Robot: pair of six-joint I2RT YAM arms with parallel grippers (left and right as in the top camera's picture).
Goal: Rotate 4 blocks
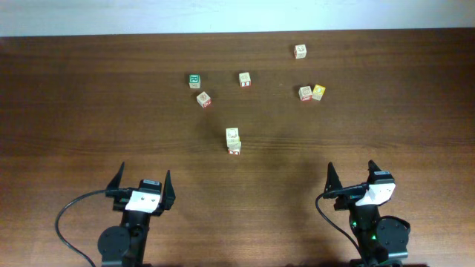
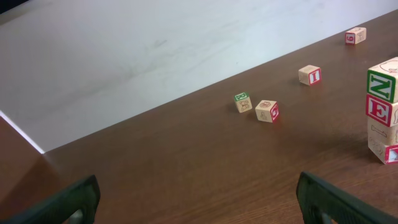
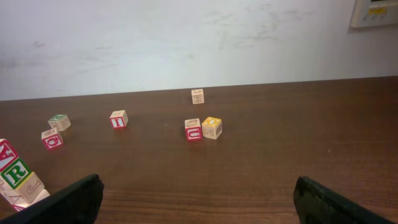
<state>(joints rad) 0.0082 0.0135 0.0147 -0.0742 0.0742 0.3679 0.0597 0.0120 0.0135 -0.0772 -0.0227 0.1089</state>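
Some of the blocks are in one little tower, four high, standing near the middle of the surface point(image 1: 89, 119) and a bit closer to the arms than the loose cubes. Long axis goes straight up. It isn't squared off though, as the cubes sit slightly twisted against each other.

From the left wrist view, top to bottom:
- green N block point(image 2: 381, 84)
- red E block point(image 2: 379, 111)
- pale beige block point(image 2: 382, 132)
- another red-trimmed one at the bottom point(image 2: 387, 153), partly cut off by the edge

The lettered faces of the N and E turn toward the left arm's side.

Beyond the tower, loose cubes are scattered: a green-bordered cube point(image 1: 194, 79), a red-marked cube point(image 1: 203, 99) beside it, a red I cube point(image 1: 245, 79), a red U cube point(image 1: 305, 93) touching a yellow cube point(image 1: 318, 92), and one more far back point(image 1: 300, 50).

Both arms are raised at the near edge, well apart from the tower, pointing across the surface. Left fingers point(image 2: 68, 202) are spread wide with nothing between them, and it's the same for the right fingers point(image 3: 68, 199).
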